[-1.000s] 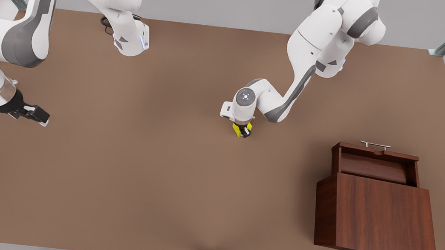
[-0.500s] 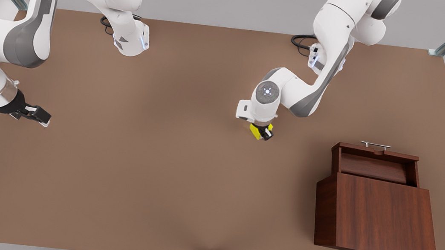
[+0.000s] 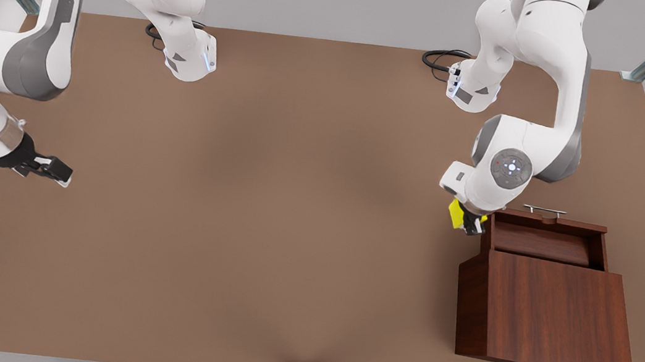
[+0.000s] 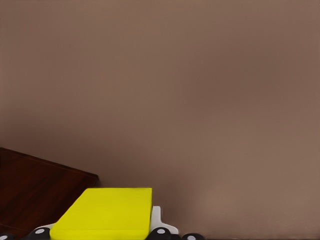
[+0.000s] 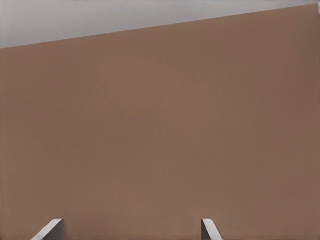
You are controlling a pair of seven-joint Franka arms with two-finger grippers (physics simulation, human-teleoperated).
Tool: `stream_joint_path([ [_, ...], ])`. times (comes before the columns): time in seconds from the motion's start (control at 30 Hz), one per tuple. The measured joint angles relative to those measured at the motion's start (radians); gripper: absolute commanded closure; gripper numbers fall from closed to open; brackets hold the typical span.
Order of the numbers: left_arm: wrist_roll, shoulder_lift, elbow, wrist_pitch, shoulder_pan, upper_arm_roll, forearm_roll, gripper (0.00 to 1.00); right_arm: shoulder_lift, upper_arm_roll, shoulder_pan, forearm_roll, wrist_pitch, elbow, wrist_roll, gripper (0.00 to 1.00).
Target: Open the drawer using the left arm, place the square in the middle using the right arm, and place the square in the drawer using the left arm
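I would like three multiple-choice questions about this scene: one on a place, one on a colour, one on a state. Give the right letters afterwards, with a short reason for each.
1. Where is the square?
A. in the left gripper, beside the drawer
B. on the table's middle
C. inside the drawer

2. What colour is the square?
A. red
B. yellow
C. blue

3. What is the state of the drawer?
A. shut flush with the cabinet
B. pulled out
C. taken off the cabinet

Key: 1 A, the left wrist view shows the square between that gripper's fingers by the dark wood. 2 B, its faces are bright yellow. 3 B, the tray with its handle juts from the cabinet. The right gripper waits open at the front view's left.
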Motion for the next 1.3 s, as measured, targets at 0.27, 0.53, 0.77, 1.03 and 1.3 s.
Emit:
stream_joint_path([
  [0.27,0.294,0.012,0.000,0.036,0.008,0.170,-0.004,0.29,0.002,0.001,0.003,0.001,-0.002,0.000,-0.012,0.00],
  [0.53,0.375,0.025,-0.037,0.043,0.017,0.249,-0.007,0.29,0.003,0.002,0.003,0.001,0.000,0.000,-0.012,0.00],
  [0.77,0.416,0.046,-0.043,0.074,0.044,0.268,-0.008,0.29,0.006,0.002,0.004,0.001,0.000,0.000,-0.012,0.00],
  [1.03,0.435,0.081,-0.044,0.089,0.076,0.268,-0.009,0.29,0.006,0.003,0.004,0.001,0.000,0.000,-0.011,0.00],
  [1.3,0.478,0.111,-0.044,0.117,0.102,0.268,-0.012,0.05,0.006,0.003,0.004,0.001,0.000,0.000,-0.011,0.00],
])
